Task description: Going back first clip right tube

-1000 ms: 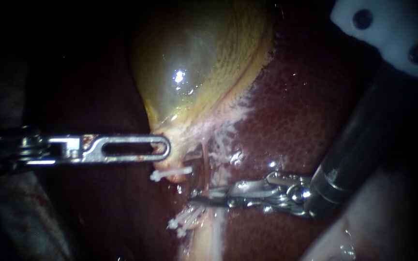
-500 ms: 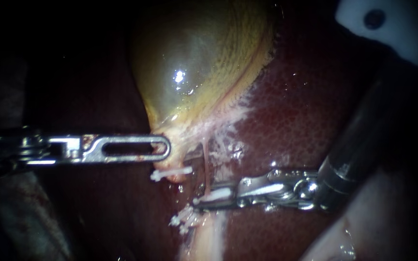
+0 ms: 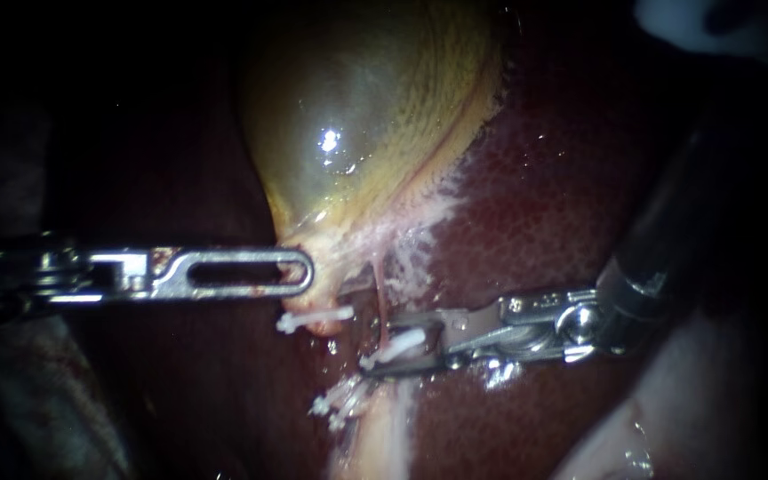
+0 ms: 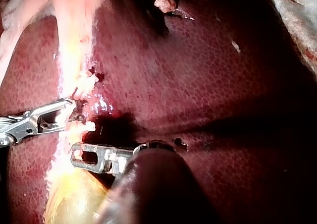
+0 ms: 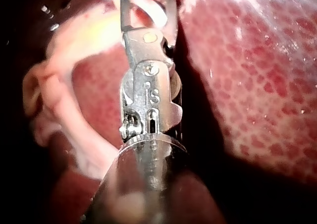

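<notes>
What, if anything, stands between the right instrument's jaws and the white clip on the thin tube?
Nothing visible. The white clip on the thin tube lies right at the tips of the right instrument, between its open jaws, with no tissue or other instrument intervening.

The gallbladder [image 3: 366,116] lies on the liver [image 3: 553,204], with bare liver to its right and below. My left instrument [image 3: 300,271] reaches in from the left to the gallbladder's lower end. Just under its tip sits the upper clip [image 3: 317,317]. Beside that clip, a tube [image 3: 380,293] runs downward. My right instrument [image 3: 382,357] comes in from the right, with the middle clip [image 3: 397,345] between its parted jaws at the tube. The lowest clips [image 3: 335,404] lie just beneath.
</notes>
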`<action>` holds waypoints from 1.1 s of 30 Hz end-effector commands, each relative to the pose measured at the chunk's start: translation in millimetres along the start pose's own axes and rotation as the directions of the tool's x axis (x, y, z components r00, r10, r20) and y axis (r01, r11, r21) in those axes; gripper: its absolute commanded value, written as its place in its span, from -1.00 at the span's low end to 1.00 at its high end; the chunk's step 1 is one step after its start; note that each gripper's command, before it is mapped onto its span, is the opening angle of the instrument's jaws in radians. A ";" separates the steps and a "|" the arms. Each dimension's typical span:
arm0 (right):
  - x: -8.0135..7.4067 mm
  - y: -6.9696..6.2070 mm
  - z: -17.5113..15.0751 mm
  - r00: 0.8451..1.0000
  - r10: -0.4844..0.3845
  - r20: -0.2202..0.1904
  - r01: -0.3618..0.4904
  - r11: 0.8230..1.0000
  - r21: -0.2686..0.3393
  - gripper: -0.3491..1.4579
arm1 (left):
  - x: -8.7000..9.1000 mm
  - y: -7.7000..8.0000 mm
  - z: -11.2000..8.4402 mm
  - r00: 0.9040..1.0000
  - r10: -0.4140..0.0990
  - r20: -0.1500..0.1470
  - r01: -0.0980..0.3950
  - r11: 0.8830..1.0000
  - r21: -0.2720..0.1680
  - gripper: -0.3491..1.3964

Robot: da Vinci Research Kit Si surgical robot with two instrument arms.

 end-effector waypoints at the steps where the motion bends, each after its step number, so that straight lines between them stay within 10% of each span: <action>1: 0.0 0.0 -0.1 1.000 -0.005 0.000 0.005 1.000 -0.003 -0.15 | 0.0 0.0 0.0 1.000 0.000 0.000 0.000 1.000 0.000 -1.00; 33: -0.8 -0.2 1.2 0.999 -0.041 -0.013 0.041 0.999 -0.011 -0.07 | 0.0 0.0 0.0 1.000 0.000 0.000 0.000 1.000 0.000 -1.00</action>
